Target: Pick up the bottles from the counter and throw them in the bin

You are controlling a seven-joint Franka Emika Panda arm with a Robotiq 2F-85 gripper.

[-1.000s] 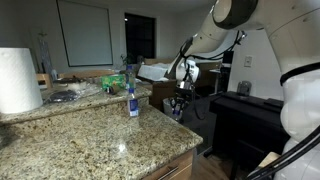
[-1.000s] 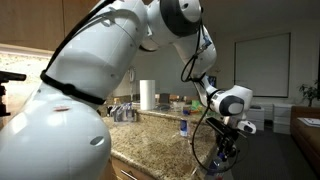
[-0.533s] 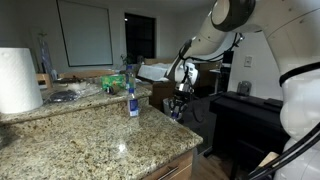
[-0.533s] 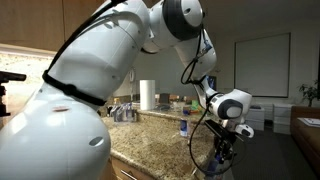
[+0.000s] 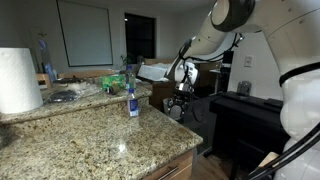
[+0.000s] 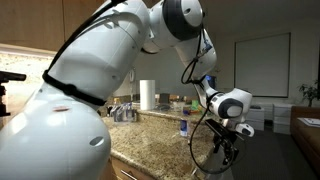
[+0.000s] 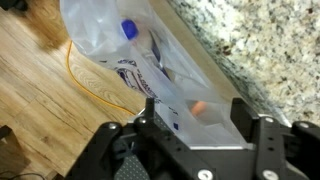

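Bottles (image 5: 132, 100) are parted by the worktop's edge. Speckled granite counter (image 5: 90, 140) fills the foreground in an exterior view, with a white paper-towel roll (image 5: 18, 80) standing on it. In the wrist view, wooden floor (image 7: 40, 80) spreads below, and the clear-lined bin (image 7: 85, 40) sits beside the counter's edge. The gripper (image 7: 195, 115) hangs over the bin, fingers spread wide and empty. One blue-capped bottle (image 7: 150, 75) lies inside the bin. Two others stand upright on the counter.

There's the glossy white rounded-shell robot arm (image 6: 105, 60), bulking large in an exterior view, dark bands ringing its joints. Thin black cables (image 6: 192, 148) loop beside the wrist. At the tip sits the matte black two-fingered gripper (image 7: 197, 125), blocky and angular.
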